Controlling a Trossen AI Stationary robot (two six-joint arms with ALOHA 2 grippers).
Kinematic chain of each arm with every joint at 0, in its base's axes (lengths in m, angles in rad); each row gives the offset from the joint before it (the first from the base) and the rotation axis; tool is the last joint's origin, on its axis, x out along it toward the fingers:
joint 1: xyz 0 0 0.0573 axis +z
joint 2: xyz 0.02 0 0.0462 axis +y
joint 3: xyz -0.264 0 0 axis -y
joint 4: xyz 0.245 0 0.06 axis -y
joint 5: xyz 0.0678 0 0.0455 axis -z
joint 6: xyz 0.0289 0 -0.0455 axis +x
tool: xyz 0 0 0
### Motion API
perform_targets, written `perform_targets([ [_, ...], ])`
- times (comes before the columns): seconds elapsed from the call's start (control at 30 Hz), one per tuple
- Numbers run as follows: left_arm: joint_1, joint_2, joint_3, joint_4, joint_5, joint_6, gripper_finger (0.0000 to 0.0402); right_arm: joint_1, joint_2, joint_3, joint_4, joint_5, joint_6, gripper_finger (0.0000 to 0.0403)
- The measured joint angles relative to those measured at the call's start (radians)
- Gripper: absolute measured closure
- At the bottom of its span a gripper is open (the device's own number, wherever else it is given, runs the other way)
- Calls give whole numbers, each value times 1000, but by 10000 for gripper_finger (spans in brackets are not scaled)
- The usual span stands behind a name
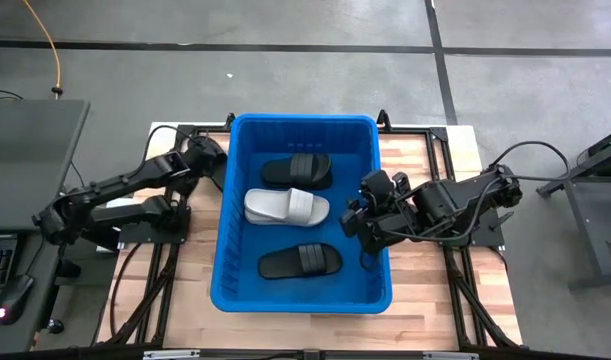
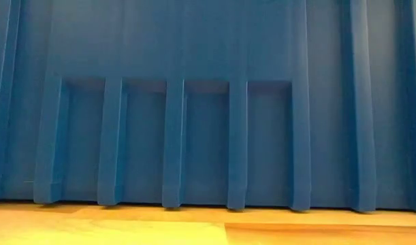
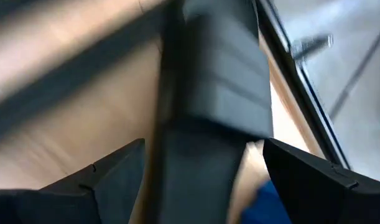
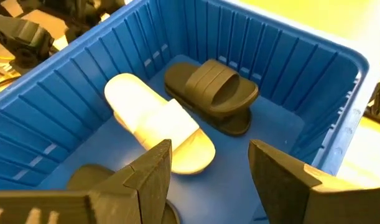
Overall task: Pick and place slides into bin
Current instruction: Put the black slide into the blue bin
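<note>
- The bin (image 1: 303, 125) is sitting at the middle of the wooden table (image 1: 425, 290); it is a deep bright-blue rectangular tub with ribbed walls.
- Five slides are lying in the bin, each with one wide ribbed strap: a stacked black pair (image 1: 298, 170) at the far end, a stacked light grey pair (image 1: 286, 206) in the middle, and a single black slide (image 1: 300, 261) at the near end.
- The grey pair and the far black pair are lying just beside each other; the near black slide is lying apart from both.
- No brand, label or writing is readable on the slides or the bin.
- The right hand (image 1: 362, 222) is hanging over the bin's right rim, fingers spread and holding nothing.
- The left hand (image 1: 207, 158) is sitting just outside the bin's left wall; its fingers (image 3: 109, 180) are closing around a dark slide (image 3: 208, 106).
- In the low view, the bin wall is filling nearly the whole picture, with a strip of table in front.
- Bare floor is showing between the slides and the bin walls.
</note>
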Motion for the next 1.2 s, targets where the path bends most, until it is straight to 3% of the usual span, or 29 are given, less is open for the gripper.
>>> perform_targets([
  [0.1,10,0,-28,106,79,-19,87,0,0,0,0,27,-2,202],
  [0.23,15,0,-70,245,58,-44,87,0,0,0,0,68,-2,202],
  [0.53,13,0,-166,343,34,-197,87,-7,0,0,-24,109,-20,202],
  [0.7,13,-1,-192,495,-34,-226,87,-32,0,0,-54,97,-62,202],
  [0.97,13,-1,-192,531,-166,-256,87,-99,0,0,-53,23,-134,203],
  [1.2,14,0,-192,467,-322,-260,87,-120,0,0,-45,9,-157,203],
])
